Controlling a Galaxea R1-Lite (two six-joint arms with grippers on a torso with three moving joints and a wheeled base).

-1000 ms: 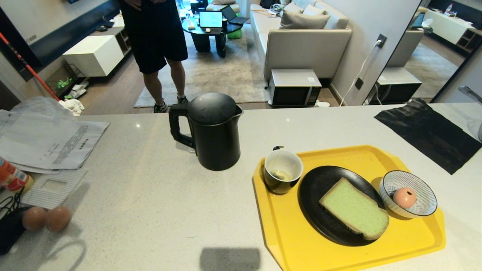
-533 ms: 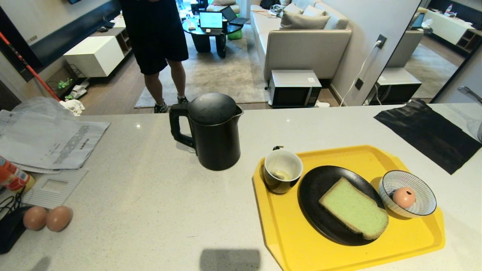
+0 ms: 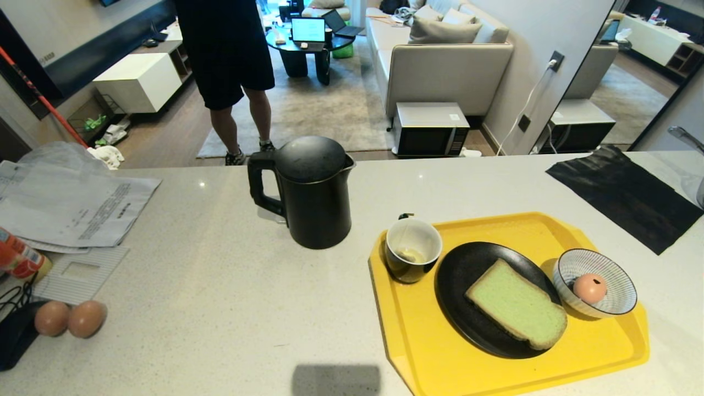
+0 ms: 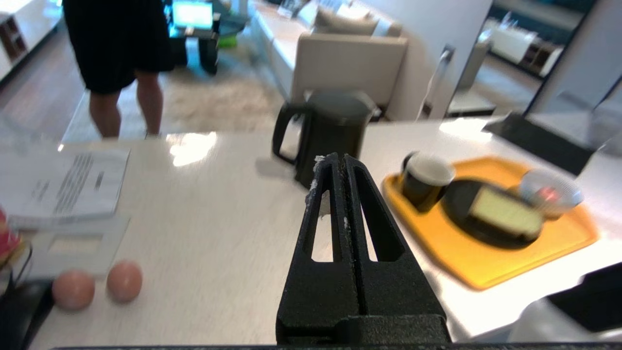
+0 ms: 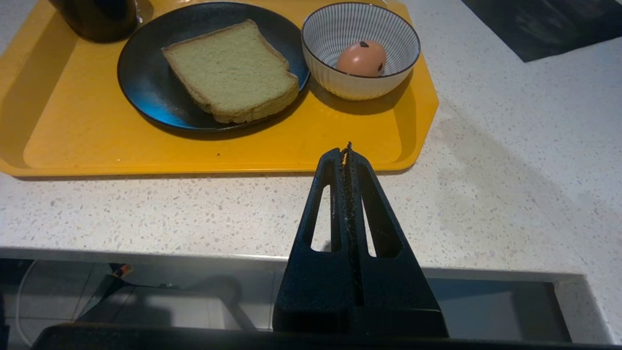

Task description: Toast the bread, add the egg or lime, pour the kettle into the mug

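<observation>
The black kettle stands upright mid-counter, handle to the left. Right of it a yellow tray carries the black mug, white inside, a black plate with the pale green bread lying flat, and a striped bowl holding the pinkish egg. Neither arm shows in the head view. My left gripper is shut and empty, held back from the kettle. My right gripper is shut and empty at the counter's near edge, short of the tray, bread and egg.
Two brown eggs lie near the front left, by papers and a red can. A black cloth lies at the back right. A person's legs stand beyond the counter, with a sofa behind.
The arm's shadow at the counter's front left has slid out of view. Kettle, tray and dishes have not moved. The person has shifted slightly.
</observation>
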